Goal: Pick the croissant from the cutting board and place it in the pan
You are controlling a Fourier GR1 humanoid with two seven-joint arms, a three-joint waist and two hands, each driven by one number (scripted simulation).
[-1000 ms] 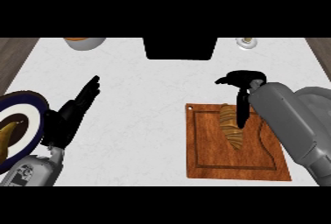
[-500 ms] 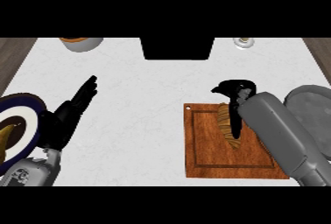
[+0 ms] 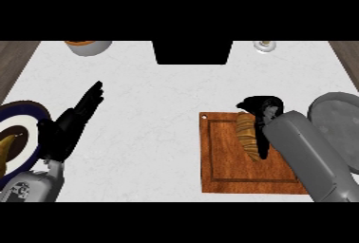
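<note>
The right hand is hanging over the croissant — long axis running away from the robot — fingers apart beside it.

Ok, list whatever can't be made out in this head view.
Croissant: its right side is partly covered by the right hand; whether the hand grips it cannot be told.
Pan: cut off by the right edge and partly behind the right forearm.
Plate: cut off by the left edge; the yellow thing on it is unclear.
Small object at the counter's far side: too small to identify.
</note>
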